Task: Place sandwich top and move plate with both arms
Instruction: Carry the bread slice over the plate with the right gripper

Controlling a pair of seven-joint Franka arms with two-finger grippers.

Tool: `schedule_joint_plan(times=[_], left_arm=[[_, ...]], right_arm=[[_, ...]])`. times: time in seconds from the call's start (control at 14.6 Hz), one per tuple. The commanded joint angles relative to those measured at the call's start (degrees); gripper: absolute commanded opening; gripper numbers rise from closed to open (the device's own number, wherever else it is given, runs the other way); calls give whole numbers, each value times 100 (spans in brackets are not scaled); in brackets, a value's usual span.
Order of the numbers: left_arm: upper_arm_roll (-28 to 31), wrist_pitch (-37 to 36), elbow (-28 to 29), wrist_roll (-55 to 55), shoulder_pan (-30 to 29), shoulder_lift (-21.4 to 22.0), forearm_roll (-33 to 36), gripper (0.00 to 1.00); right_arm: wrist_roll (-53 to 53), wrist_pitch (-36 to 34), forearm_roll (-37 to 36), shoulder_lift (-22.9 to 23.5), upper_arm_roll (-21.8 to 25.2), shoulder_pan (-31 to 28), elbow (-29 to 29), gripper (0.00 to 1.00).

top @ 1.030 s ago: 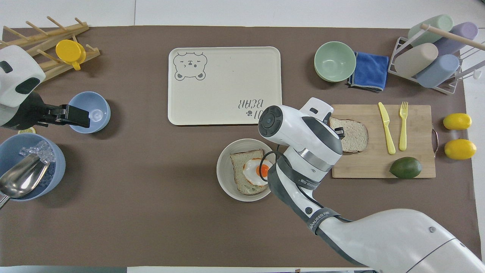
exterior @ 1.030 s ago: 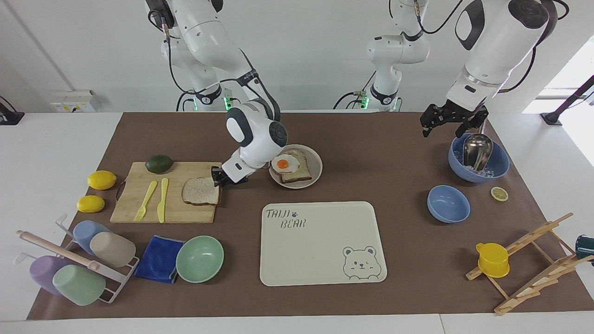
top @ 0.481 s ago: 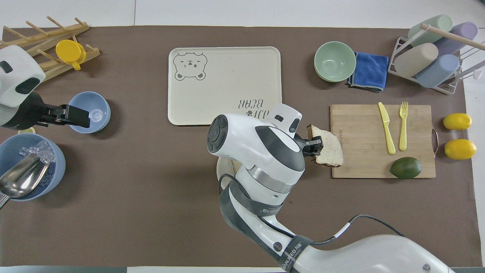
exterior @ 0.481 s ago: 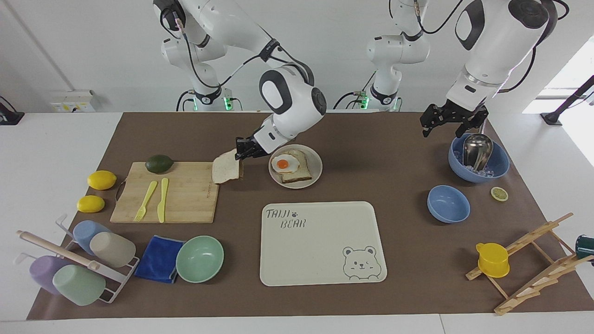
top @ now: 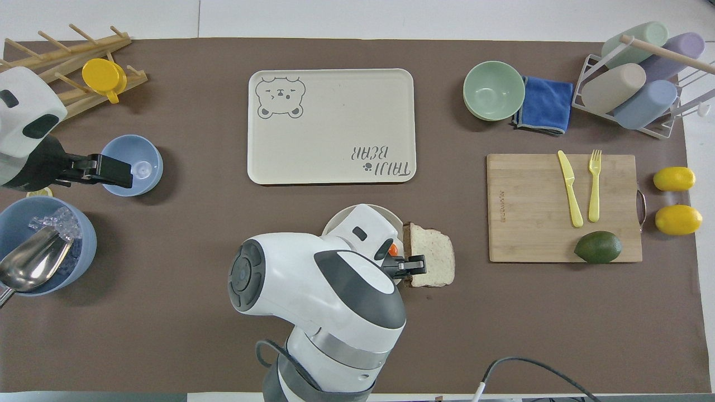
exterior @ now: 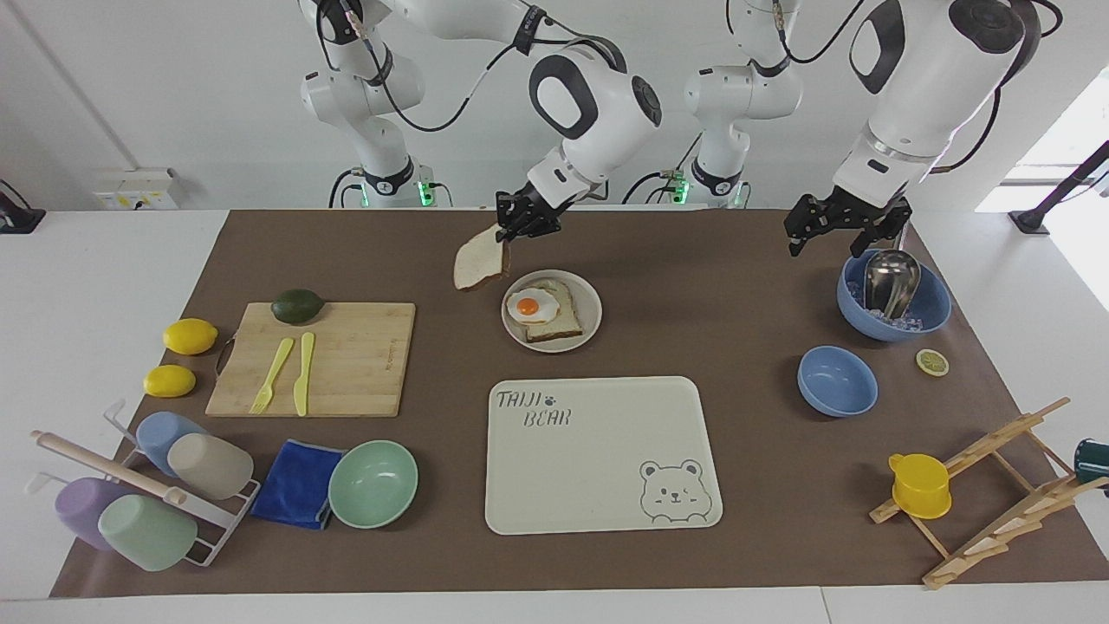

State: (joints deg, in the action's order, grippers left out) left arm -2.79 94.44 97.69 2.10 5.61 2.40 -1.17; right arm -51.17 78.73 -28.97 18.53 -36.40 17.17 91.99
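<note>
My right gripper [exterior: 522,224] is shut on one edge of the sandwich top [exterior: 479,261], a slice of speckled bread that hangs tilted in the air. It is held up over the mat just beside the plate [exterior: 592,299], toward the right arm's end. The plate carries a lower bread slice [exterior: 559,325] with a fried egg [exterior: 531,305] on it. In the overhead view the right gripper [top: 412,267] and the slice [top: 431,261] show beside the plate's rim [top: 339,216], which the arm mostly covers. My left gripper [exterior: 836,230] waits open over the small blue bowl [exterior: 931,316].
A cutting board [exterior: 346,364] with a yellow fork, a knife and an avocado lies toward the right arm's end. The bear tray [exterior: 598,455] lies farther from the robots than the plate. A mint bowl [exterior: 372,484], a blue cloth, a cup rack, lemons, a small blue bowl [exterior: 836,381] and a wooden rack stand around.
My right gripper has lifted the bread slice off the cutting board and carried it up and toward the plate. The left arm has not moved.
</note>
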Motion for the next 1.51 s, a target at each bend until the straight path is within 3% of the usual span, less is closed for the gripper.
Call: schedule_joint_plan(times=[0.0,0.27,0.69,1.44], left_arm=[[-11,-14,92,18,-43,111,-41,100],[-11,-14,92,18,-43,111,-41,100],[-11,-23,92,18,-43,111,-41,100],[-3,-49,92,18,-34,111,-41,100]], right_arm=[[-262,599,243,72,-34,-48,73,0],[-253,994,251,98,-25,-135,152,0],[-235,1662,260,90,-34,-302,767,0],[-262,2612,506,169,-34,-285,899,0]])
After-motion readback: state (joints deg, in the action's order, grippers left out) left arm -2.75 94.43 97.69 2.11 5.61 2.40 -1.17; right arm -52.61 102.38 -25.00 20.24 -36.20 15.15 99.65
